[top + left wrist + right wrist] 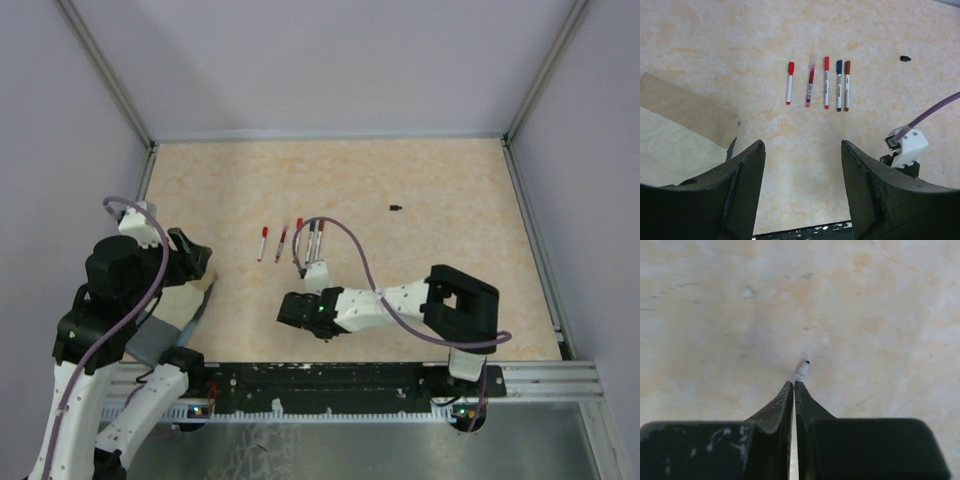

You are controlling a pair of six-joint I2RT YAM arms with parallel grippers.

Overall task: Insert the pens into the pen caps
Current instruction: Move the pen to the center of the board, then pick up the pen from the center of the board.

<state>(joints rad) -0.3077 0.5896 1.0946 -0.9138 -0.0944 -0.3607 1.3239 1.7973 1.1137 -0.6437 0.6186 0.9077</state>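
Note:
Several pens lie in a row on the table: one with a red cap (790,82), a dark-red one (810,87), a red one (826,82), a blue one (839,85) and a brown-red one (847,85). The same row of pens (298,240) shows from above. A lone black pen cap (905,58) (396,208) lies apart at the far right. My left gripper (802,145) hovers open and holds nothing, left of the row. My right gripper (794,384) is shut on a white pen (802,370) whose black tip pokes out past the fingertips. From above, the right gripper (288,313) sits low, near of the row.
A beige sheet (680,125) lies at the left under my left arm. A purple cable (360,265) loops over the right arm. Grey walls and metal rails (530,230) border the table. The right arm's white wrist housing (907,147) shows at the left wrist view's right edge.

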